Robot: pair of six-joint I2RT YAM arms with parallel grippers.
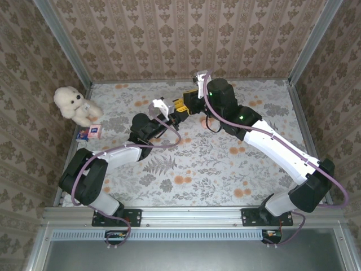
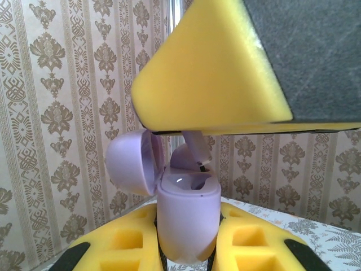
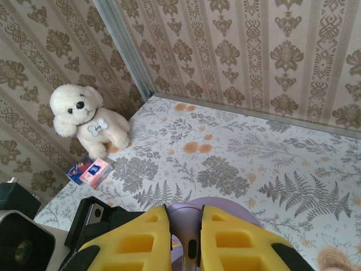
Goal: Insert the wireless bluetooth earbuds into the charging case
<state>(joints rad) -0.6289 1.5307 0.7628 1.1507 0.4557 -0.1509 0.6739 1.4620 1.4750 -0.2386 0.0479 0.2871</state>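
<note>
Left gripper (image 2: 189, 217) is clamped on the lilac charging case (image 2: 188, 226). Both yellow foam fingers (image 2: 127, 240) squeeze its lower half and hold it upright, off the table. The case's lid (image 2: 132, 164) is flipped open to the left, and the left wrist cam looks right at the open mouth.

Right gripper (image 3: 185, 220) comes in from above and is pinched shut on the lilac earbud (image 2: 189, 151). In the left wrist view, 1 of its big yellow pads (image 2: 208, 73) hangs right over the case. The bud pokes out underneath, and its stem reaches down to the rim of the opening. The bud body sits above the rim, and I can't tell if the tip is actually in its socket. From the right wrist cam the earbud sits in the narrow gap between the 2 fingers, with the purple round of the case just behind them.

Overhead, the 2 grippers meet nose to nose above the far middle of the floral cloth (image 3: 254, 158).

Further out, a white teddy bear (image 3: 84, 118) sits in the far left corner with a small pink and blue packet (image 3: 90, 171) just beside it. Patterned wallpaper walls (image 3: 254, 51) and a metal corner post (image 3: 121, 45) stand behind.
</note>
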